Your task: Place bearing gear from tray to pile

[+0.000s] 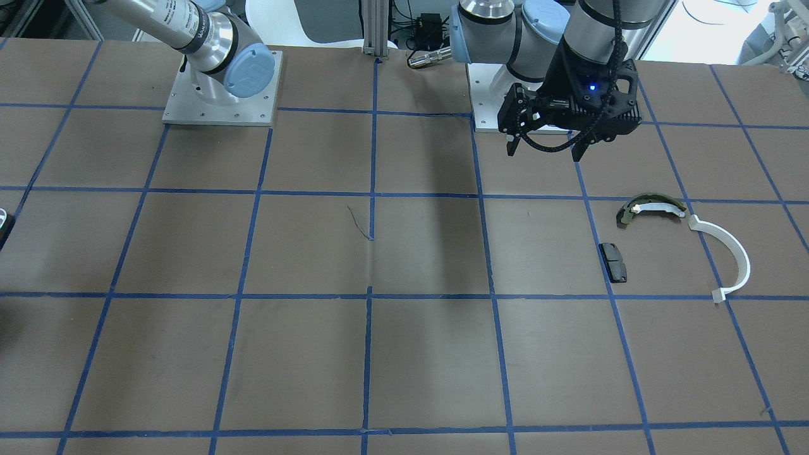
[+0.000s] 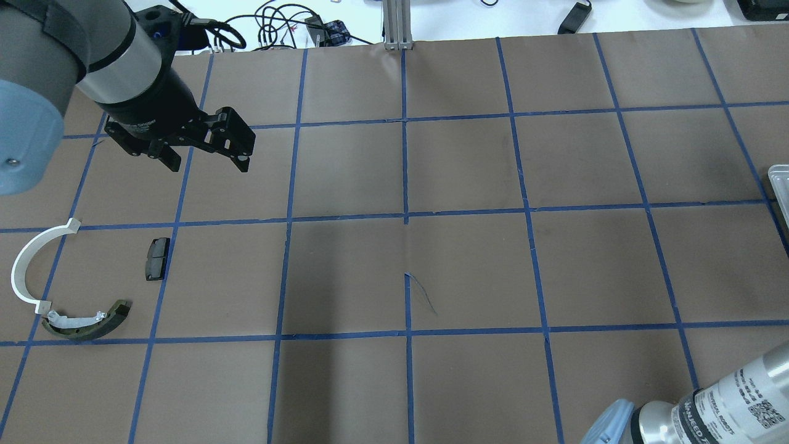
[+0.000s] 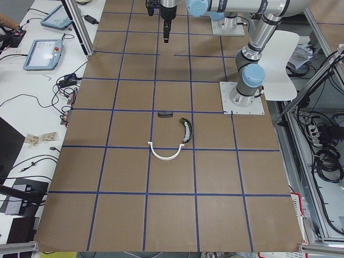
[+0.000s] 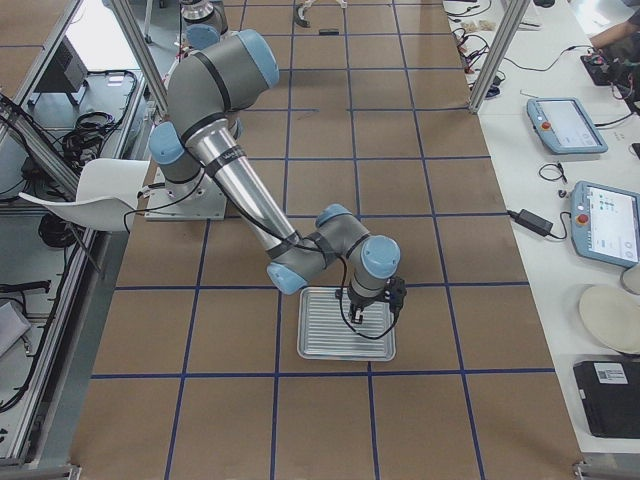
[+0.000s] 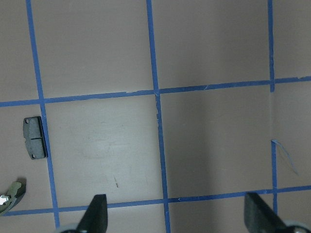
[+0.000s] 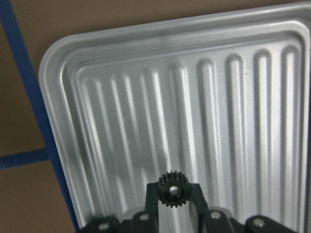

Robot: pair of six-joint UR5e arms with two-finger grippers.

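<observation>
One small black toothed bearing gear pinched in right gripper, bore end-on to wrist camera, over ribbed silver metal tray, nearer left rim, open floor ahead. Left gripper spread wide near pile.

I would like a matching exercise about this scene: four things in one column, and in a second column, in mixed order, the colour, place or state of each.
Things:
1. gear
2. arc
3. pad
4. left gripper

Descriptions:
A. black, lying flat on the table
B. open, holding nothing
C. held in the right gripper, at the tray
D. white, curved

Pairs: 1-C, 2-D, 3-A, 4-B
</observation>
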